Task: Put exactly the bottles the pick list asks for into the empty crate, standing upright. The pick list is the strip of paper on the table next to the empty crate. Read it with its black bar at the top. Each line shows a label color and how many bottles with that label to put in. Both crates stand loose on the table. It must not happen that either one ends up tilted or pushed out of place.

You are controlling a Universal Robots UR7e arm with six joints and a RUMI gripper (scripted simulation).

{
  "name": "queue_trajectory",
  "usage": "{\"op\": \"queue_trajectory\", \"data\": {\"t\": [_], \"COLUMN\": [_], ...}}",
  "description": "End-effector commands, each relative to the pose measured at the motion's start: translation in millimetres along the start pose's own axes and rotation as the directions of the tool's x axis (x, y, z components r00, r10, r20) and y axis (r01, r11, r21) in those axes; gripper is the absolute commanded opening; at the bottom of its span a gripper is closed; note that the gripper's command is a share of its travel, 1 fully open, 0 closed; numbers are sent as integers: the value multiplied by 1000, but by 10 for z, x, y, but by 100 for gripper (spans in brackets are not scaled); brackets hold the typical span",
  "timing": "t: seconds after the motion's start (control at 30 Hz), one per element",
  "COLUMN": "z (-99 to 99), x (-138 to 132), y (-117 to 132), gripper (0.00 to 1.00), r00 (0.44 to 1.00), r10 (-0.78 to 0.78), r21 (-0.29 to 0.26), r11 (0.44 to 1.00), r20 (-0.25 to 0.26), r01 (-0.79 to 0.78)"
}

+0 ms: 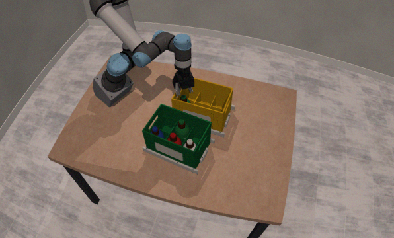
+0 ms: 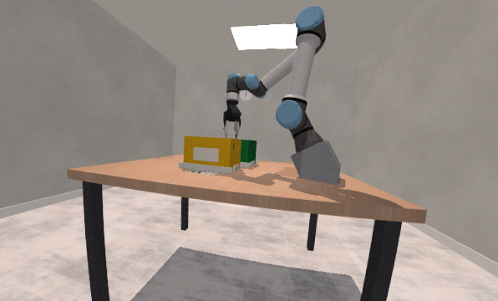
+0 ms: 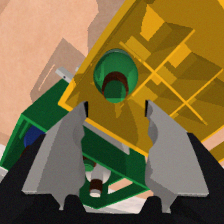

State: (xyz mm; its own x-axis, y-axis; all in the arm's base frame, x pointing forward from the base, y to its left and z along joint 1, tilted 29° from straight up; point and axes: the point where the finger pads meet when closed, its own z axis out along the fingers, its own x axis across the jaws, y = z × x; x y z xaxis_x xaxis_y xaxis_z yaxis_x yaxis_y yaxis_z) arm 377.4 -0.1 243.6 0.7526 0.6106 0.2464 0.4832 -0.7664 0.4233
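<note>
One gripper (image 1: pixel 184 92) (image 2: pixel 231 135) (image 3: pixel 116 101), fingers apart, pointing down above the yellow crate (image 1: pixel 197 113) (image 2: pixel 228 155) (image 3: pixel 137 131).

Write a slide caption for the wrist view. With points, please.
Open jaws above a green bottle (image 1: pixel 184 98) (image 3: pixel 116 72) in the yellow crate (image 1: pixel 197 110) (image 2: pixel 228 152) (image 3: pixel 75 93).

The robot's arm (image 1: pixel 120 28) (image 2: pixel 302 68) has smooth, pale grey tubes — rounded, light blue caps (image 1: pixel 118 64) (image 2: pixel 289 114) cover its dark grey joints, with thin black rings around some ends. Its blocky grey base (image 1: pixel 101 93) (image 2: pixel 319 164) shows small dark screw holes on top. The tool (image 1: pixel 184 80) (image 2: pixel 232 119) (image 3: pixel 116 101) is black — with two angular, light grey fingers carrying narrow black tips.
</note>
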Motion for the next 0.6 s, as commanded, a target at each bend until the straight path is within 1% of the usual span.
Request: {"op": "queue_trajectory", "data": {"t": [0.0,0.47,0.57], "z": [-107,-477,-477], "x": [0,0,0], "y": [2,2,2], "gripper": [38,38,38], "r00": [1000,1000,1000], "r10": [0,0,0], "r21": [0,0,0], "r11": [1000,1000,1000], "r20": [0,0,0], "r01": [0,0,0]}}
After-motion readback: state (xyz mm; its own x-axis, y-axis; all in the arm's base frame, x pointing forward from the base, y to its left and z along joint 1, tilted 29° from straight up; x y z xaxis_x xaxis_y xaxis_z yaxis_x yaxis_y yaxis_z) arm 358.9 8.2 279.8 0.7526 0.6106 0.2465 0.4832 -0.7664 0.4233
